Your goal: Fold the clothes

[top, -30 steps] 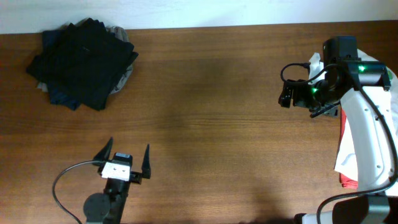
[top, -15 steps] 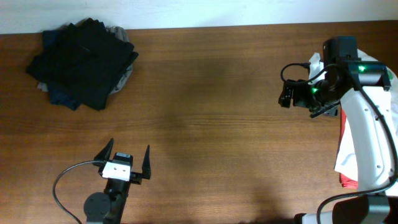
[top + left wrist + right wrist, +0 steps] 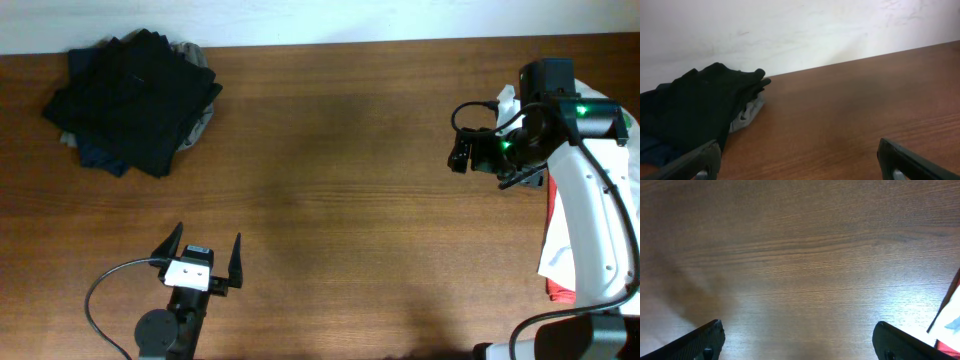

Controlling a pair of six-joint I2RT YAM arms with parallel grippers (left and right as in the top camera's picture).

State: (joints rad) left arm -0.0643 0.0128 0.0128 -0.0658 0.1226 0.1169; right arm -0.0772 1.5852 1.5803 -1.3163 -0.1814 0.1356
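Observation:
A pile of dark folded clothes (image 3: 135,95) with a grey piece beneath lies at the table's far left corner. It also shows in the left wrist view (image 3: 695,110), ahead and to the left of my fingers. My left gripper (image 3: 207,250) (image 3: 800,162) is open and empty near the front edge. My right gripper (image 3: 458,157) (image 3: 800,342) is open and empty, held above bare wood at the right. A heap of white and red clothes (image 3: 556,262) lies at the right edge, partly under the right arm. Its corner shows in the right wrist view (image 3: 950,322).
The brown wooden table (image 3: 340,200) spans the view. A white wall (image 3: 790,30) stands behind its far edge. A black cable (image 3: 100,290) loops beside the left arm's base. A white cloth (image 3: 508,100) shows behind the right arm.

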